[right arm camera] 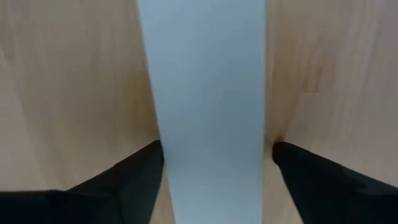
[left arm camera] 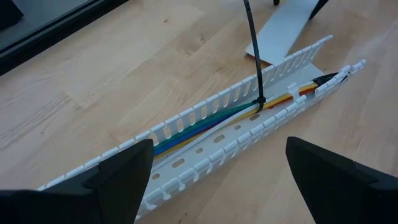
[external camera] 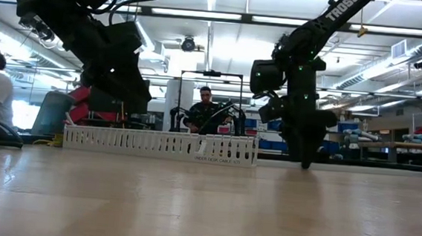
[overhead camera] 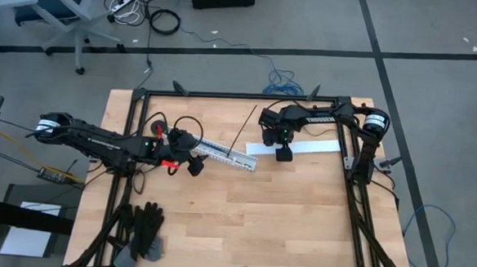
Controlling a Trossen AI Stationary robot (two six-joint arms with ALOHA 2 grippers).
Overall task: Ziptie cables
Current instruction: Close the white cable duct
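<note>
- Right wrist view: the right gripper (right arm camera: pixel 214 177) is pointing straight down at the table (right arm camera: pixel 74 74), and its jaws are standing wide, one on each side of a flat white strip (right arm camera: pixel 205 93). The jaws are sitting right at the strip's two edges, but I cannot tell if they are squeezing it.
- In the left wrist view, the left gripper (left arm camera: pixel 217 171) is hanging with its jaws wide open and nothing between them, just above one end of the white slotted channel (left arm camera: pixel 205 152).
- The cables (left arm camera: pixel 205 121), blue, green, yellow, red and white, are lying side by side inside the channel, along its length.
- A black zip tie (left arm camera: pixel 252 43) is looping around the cables in the channel, and its long tail is sticking up.
- In the high view, the channel is lying between the two grippers, and the white strip is lying near its far end.
- A pair of dark gloves (overhead camera: pixel 145 231) is lying near the table's front edge.
</note>
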